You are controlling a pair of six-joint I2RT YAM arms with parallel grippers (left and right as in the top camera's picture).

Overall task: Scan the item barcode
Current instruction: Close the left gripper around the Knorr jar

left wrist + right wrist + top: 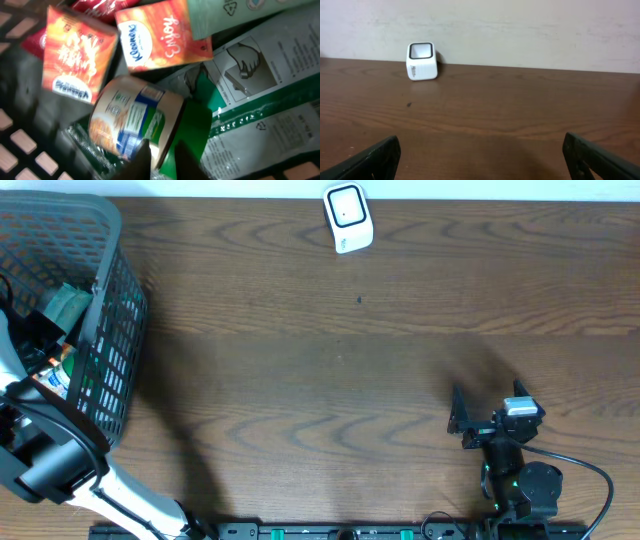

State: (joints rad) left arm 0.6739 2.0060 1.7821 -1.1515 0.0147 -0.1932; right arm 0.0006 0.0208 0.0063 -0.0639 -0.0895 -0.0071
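1. Overhead: even, soft light; broad dim shadows on the table [330, 380] beside the basket [115, 330] and near the right gripper [460, 418].
2. Left wrist: dim inside the basket, slightly blurred throughout; small print on the can [132, 117] and tissue packs [162, 35] smeared; left fingers [142, 162] near black, out of focus.
3. Right wrist: mild flat light; scanner [422, 61] sharp, faint sheen on the table; right fingers [370, 160] dark and soft at the lower corners.

Basket [115, 350] at table's [330, 380] left edge, scanner [348, 218] far centre — can [130, 120] inside basket
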